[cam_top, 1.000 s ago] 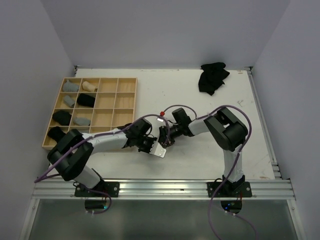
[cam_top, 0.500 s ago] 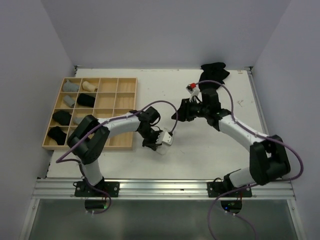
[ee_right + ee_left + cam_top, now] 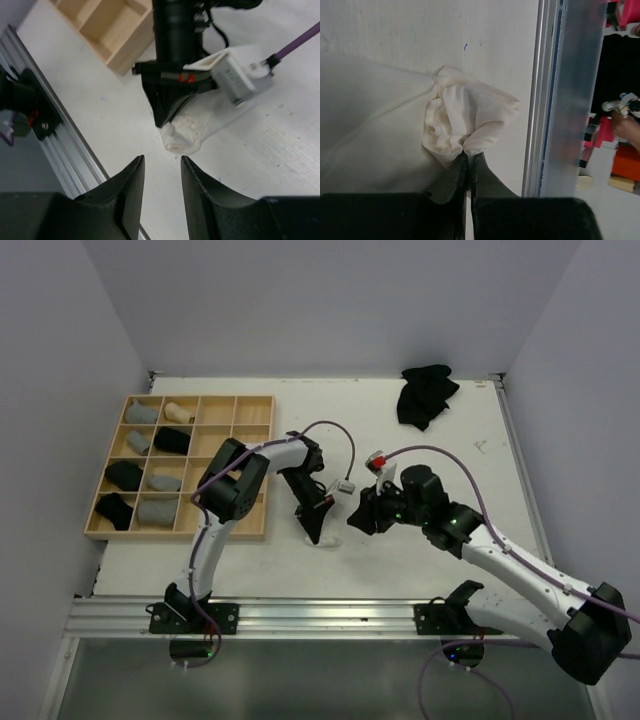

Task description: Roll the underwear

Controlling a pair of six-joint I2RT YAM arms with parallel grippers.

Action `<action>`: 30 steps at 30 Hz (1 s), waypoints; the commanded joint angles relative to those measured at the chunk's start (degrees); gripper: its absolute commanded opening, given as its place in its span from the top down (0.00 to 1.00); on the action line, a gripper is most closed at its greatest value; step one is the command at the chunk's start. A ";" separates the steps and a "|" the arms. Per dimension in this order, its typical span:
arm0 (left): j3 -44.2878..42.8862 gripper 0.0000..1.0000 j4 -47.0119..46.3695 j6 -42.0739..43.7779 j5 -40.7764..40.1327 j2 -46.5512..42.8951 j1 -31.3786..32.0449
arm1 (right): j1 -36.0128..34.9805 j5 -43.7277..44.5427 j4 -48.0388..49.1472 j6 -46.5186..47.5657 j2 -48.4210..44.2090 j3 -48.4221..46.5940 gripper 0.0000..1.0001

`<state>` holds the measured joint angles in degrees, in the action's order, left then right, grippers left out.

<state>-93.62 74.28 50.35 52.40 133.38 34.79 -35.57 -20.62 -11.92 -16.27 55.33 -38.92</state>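
A white underwear (image 3: 465, 120) lies on the white table, spread flat to the left and bunched into a crumpled lump at one end. My left gripper (image 3: 468, 154) is shut on the edge of that lump, pointing down at it in the top view (image 3: 318, 528). In the right wrist view the lump (image 3: 186, 135) sits just beyond my open right gripper (image 3: 161, 162), which holds nothing and hovers a short way from it. From above, the right gripper (image 3: 357, 517) faces the left one. Black underwear (image 3: 427, 393) lies in a heap at the far right.
A wooden grid tray (image 3: 236, 467) stands at the left, with several grey, black and beige rolls (image 3: 157, 510) in its left columns. The aluminium rail (image 3: 330, 615) runs along the near table edge, close to the pinched cloth.
The right gripper has opened wider and risen well above the table, still facing the cloth. The left arm has shifted its elbow away from me, still pinching the white cloth.
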 commanded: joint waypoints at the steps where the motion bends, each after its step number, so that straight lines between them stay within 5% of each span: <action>1: -0.24 1.00 -1.33 -2.08 -8.89 6.45 -0.07 | -6.51 8.39 -4.16 6.41 3.54 -1.86 0.60; 8: 0.81 1.00 -2.21 -5.44 -11.70 7.24 -0.24 | -18.03 15.87 -3.55 18.26 19.09 -7.48 0.54; 16: -0.07 0.92 -2.39 -6.31 -13.38 8.12 -0.24 | -21.91 17.02 3.13 27.25 30.00 -11.79 0.49; 30: -0.33 0.86 -3.35 -7.11 -12.76 9.18 -0.77 | -22.79 10.08 5.85 25.16 35.99 -9.96 0.50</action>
<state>-94.30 82.37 40.88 51.66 138.65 34.24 -58.02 -8.58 -9.41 10.00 91.13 -49.95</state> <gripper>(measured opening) 0.133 0.506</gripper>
